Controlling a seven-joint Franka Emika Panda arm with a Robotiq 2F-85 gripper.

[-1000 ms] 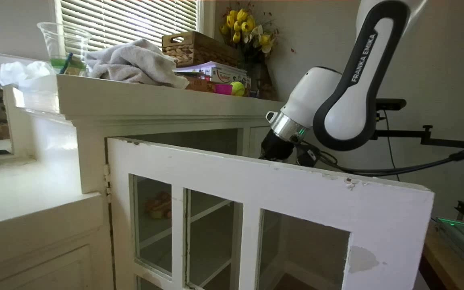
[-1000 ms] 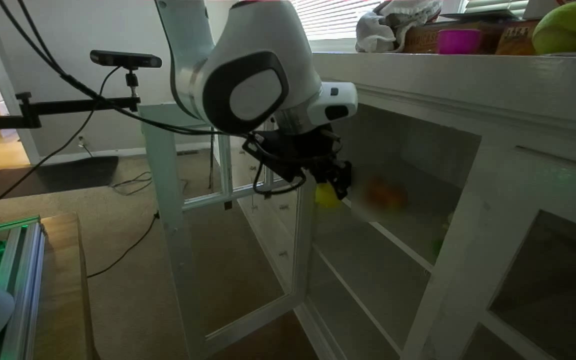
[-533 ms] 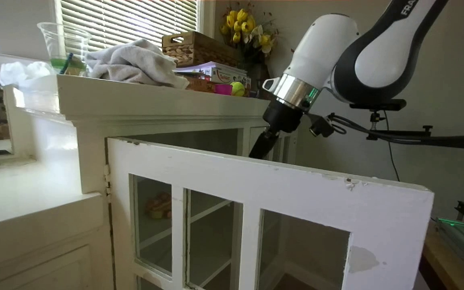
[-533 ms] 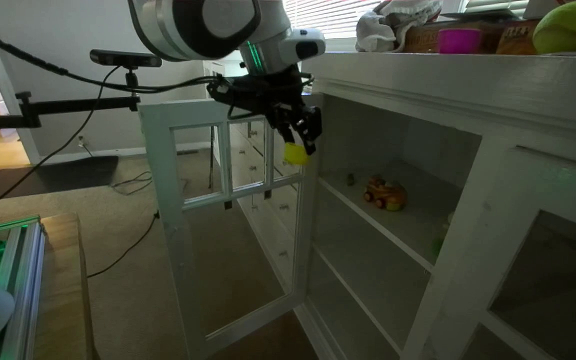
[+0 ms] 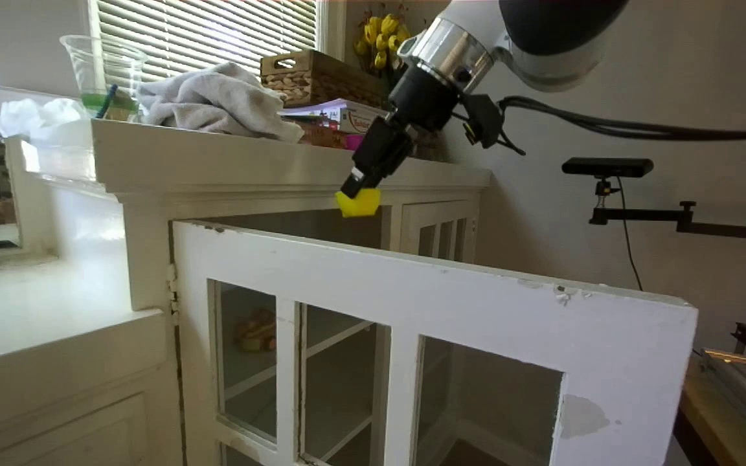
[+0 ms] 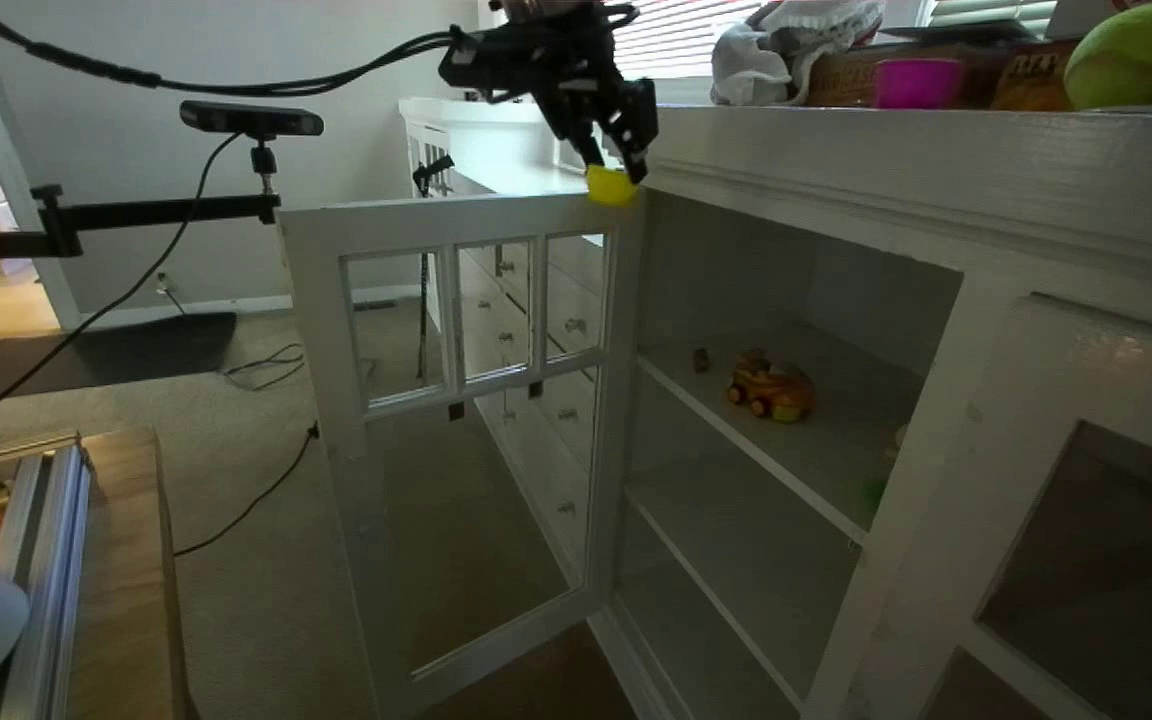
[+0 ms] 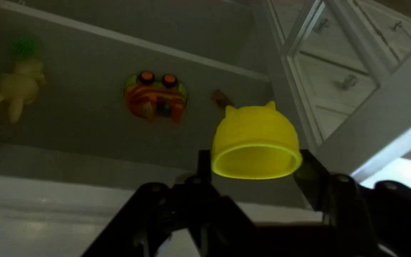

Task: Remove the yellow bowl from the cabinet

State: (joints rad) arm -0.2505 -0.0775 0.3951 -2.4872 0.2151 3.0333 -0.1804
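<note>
The yellow bowl [image 5: 360, 203] is small and shows in both exterior views [image 6: 611, 186]. In the wrist view the bowl [image 7: 259, 128] has two ear-like points, and its open rim faces the camera. My gripper [image 7: 255, 160] is shut on it, a black finger against each side. In both exterior views the gripper [image 5: 359, 181] [image 6: 613, 168] holds the bowl just outside the cabinet [image 5: 295, 165] [image 6: 876, 200], at about the height of the open door's top edge. The cream-white cabinet door [image 5: 509, 298] [image 6: 326, 420] with glass panes stands open.
On the shelf are an orange toy car [image 6: 774, 388], a small brown piece [image 7: 221, 99] and a pale figure with green hair [image 7: 16, 85]. A towel [image 5: 217, 100], a basket [image 5: 321, 77] and a pink cup [image 6: 918, 82] stand on the cabinet top. A camera [image 6: 251, 117] sits on a bracket.
My gripper has come out of the cabinet with the bowl and risen, from below the door's top edge to about its height. The toy car, blurred earlier in one exterior view, is now plain to see.
</note>
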